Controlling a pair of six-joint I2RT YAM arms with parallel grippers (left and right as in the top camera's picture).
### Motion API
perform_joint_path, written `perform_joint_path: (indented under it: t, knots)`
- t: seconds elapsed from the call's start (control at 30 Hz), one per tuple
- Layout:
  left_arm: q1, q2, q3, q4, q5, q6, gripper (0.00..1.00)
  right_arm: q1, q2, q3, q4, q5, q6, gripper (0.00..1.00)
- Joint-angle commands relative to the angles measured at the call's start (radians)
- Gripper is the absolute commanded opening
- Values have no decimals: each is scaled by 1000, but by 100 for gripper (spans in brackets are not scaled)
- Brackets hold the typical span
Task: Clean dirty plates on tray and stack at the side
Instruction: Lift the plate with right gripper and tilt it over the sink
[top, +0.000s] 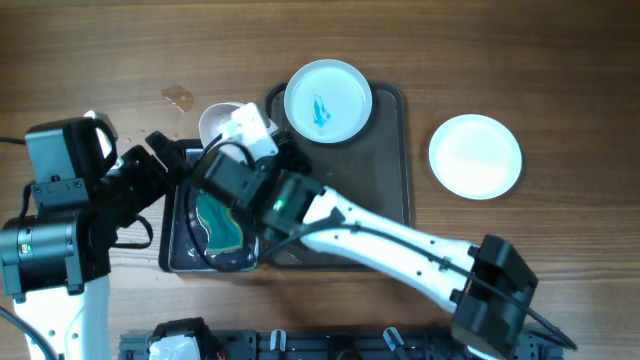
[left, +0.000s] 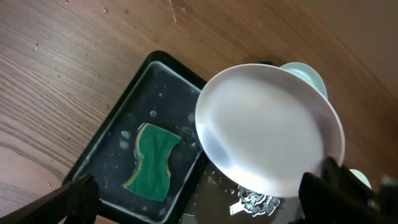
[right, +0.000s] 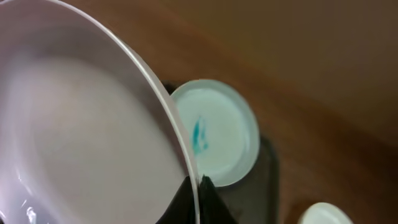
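Note:
My right gripper (top: 238, 140) is shut on the rim of a white plate (top: 218, 120) and holds it tilted above the black basin's far end. The right wrist view shows the fingers (right: 199, 186) pinching the plate (right: 81, 130). The left wrist view shows this plate (left: 270, 127) from above, with no smear visible. My left gripper (top: 165, 162) is open and empty beside the basin; its fingers (left: 205, 199) spread wide. A second plate (top: 328, 100) with a teal smear lies on the dark tray (top: 388, 170). A third, clean plate (top: 475, 155) lies on the table to the right.
A glossy black basin (top: 180, 250) with a green sponge (top: 220, 225) sits left of the tray; it is wet inside (left: 124, 124), and so is the sponge (left: 152, 162). Small water drops lie on the wood (top: 178, 97) at the far left.

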Motion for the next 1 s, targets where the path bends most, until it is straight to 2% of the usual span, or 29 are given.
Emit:
perform_joint_path:
  t: [0.0, 0.23, 0.37, 0.53, 0.97]
  knots:
    - [8, -5, 19, 0, -10, 12, 100, 40, -32, 21, 13, 190, -15, 4]
    - [18, -5, 19, 7, -209, -10, 100, 84, -32, 21, 33, 255, -44, 4]
    - [104, -5, 19, -1, -212, -92, 100, 103, -32, 21, 78, 264, -101, 4]
    - [208, -5, 19, -16, -206, -101, 100, 119, -32, 21, 127, 285, -163, 4]
    - [222, -5, 19, -38, -206, -101, 100, 146, -32, 21, 249, 360, -314, 4]
